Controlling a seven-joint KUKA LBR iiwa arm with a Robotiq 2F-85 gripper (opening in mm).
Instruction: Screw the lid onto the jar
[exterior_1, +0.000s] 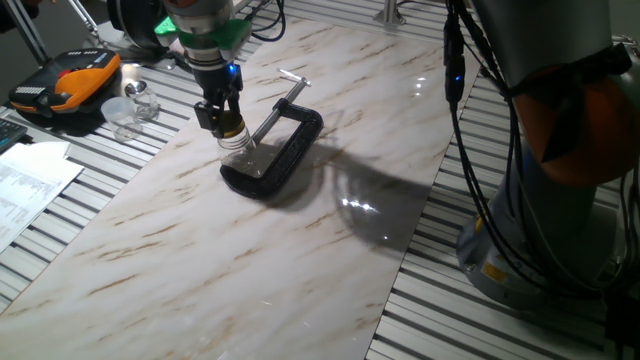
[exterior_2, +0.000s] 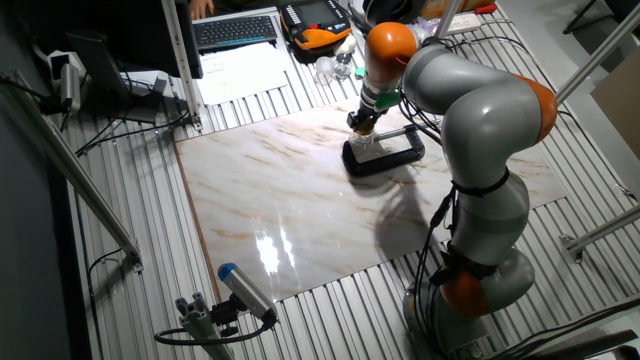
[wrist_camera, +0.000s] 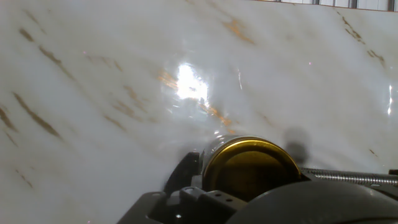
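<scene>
Gripping one lid (exterior_1: 231, 129), pincer (exterior_1: 226, 124) over one jar (exterior_1: 243, 158) (clamped).

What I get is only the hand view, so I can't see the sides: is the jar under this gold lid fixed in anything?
Observer: Yes. The jar stands inside the black C-clamp, which lies flat on the marble table.
Operator: Does the claw come straight down on it?
Observer: The claw points down at the lid from above, on top of the jar.
Operator: Anything else close by?
Observer: Clear plastic containers sit beside an orange-black case, well off to one side.
</scene>
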